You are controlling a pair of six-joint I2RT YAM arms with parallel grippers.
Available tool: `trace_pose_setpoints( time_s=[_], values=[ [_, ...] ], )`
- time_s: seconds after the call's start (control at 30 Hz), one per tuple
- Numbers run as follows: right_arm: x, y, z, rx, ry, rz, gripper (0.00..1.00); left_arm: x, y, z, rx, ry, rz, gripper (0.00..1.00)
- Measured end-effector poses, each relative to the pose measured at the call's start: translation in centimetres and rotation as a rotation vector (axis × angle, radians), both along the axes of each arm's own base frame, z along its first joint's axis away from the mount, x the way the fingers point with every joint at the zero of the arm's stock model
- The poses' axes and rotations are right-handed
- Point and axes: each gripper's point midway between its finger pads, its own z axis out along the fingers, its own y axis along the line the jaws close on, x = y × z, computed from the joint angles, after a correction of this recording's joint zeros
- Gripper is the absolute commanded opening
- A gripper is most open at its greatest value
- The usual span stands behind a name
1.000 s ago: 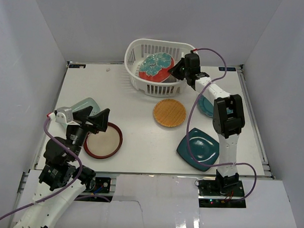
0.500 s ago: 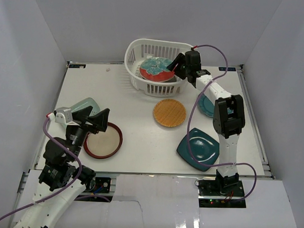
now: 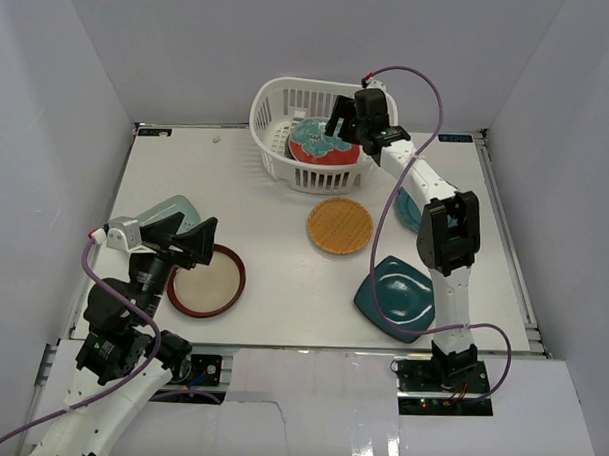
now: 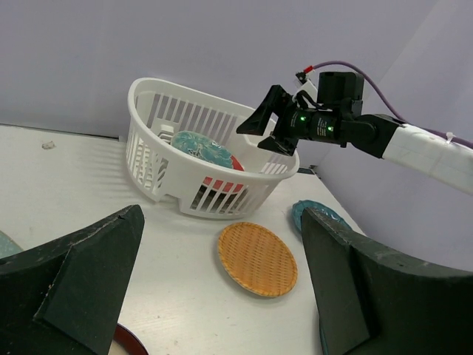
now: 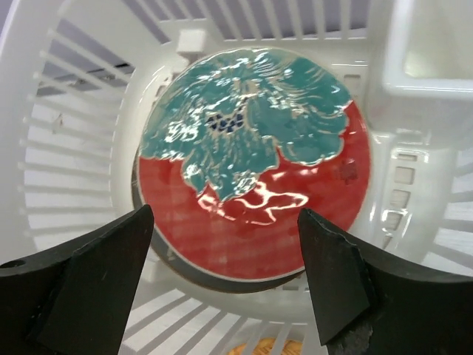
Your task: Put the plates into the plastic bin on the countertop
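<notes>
The white plastic bin (image 3: 265, 147) stands at the back of the countertop (image 3: 275, 212). A teal-red floral plate (image 5: 251, 163) lies inside it, with a dark rim (image 5: 222, 282) showing beneath. My right gripper (image 3: 340, 122) hovers open above that plate, touching nothing. On the countertop lie an orange woven plate (image 3: 340, 225), a dark teal square plate (image 3: 397, 296), a teal scalloped plate (image 3: 410, 210) half hidden by my right arm, a red-rimmed beige plate (image 3: 208, 282) and a pale green plate (image 3: 170, 211). My left gripper (image 3: 189, 239) is open and empty above the beige plate's left edge.
Pale grey walls (image 3: 79, 100) enclose the countertop on three sides. A purple cable (image 3: 419, 102) loops over my right arm beside the bin. Slotted bin walls (image 5: 59, 148) surround my right gripper (image 5: 225, 211). The orange plate (image 4: 257, 259) shows between my left fingers (image 4: 89, 274).
My right gripper opened and let go of the floral plate, which dropped from tilted to lying in the bin. The gripper then turned over the bin. Left arm unchanged.
</notes>
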Motion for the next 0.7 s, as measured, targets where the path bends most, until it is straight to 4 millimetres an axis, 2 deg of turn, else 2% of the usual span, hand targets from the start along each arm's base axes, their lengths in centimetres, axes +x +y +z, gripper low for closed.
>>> trace_pose_setpoints(
  time_s=[0.1,0.17,0.27,0.3,0.4,0.47,0.5,0.57,0.6,0.7],
  values=[
    [-1.5,2.4,0.6,-0.052,-0.030,0.077,0.78,0.0,0.0,0.0,0.000,0.000,0.000,0.98],
    [-4.4,4.7,1.0,-0.079,-0.046,0.159,0.73,0.0,0.0,0.0,0.000,0.000,0.000,0.98],
    [-11.7,8.4,2.2,-0.067,-0.071,0.324,0.52,-0.1,0.0,0.0,-0.001,-0.002,0.001,0.98],
    [-15.1,9.7,2.7,-0.044,-0.079,0.397,0.39,-0.1,0.1,0.1,-0.001,-0.003,0.000,0.98],
    [-24.0,13.8,3.9,0.062,-0.114,0.616,0.19,-0.2,0.1,0.2,-0.003,-0.007,0.000,0.98],
    [-28.4,15.5,2.9,0.113,-0.094,0.727,0.20,-0.3,0.2,0.3,-0.006,-0.012,0.000,0.98],
    [-29.9,16.2,1.9,0.129,-0.074,0.766,0.26,-0.4,0.2,0.3,-0.008,-0.015,0.000,0.98],
    [-32.1,17.1,-1.2,0.149,-0.006,0.822,0.41,-0.5,0.3,0.4,-0.011,-0.020,0.000,0.98],
    [-33.1,17.5,-2.8,0.158,0.033,0.850,0.54,-0.5,0.3,0.4,-0.010,-0.020,0.000,0.98],
    [-35.4,18.0,-8.5,0.171,0.187,0.886,0.66,-0.5,0.3,0.4,-0.010,-0.020,-0.001,0.98]
  ],
)
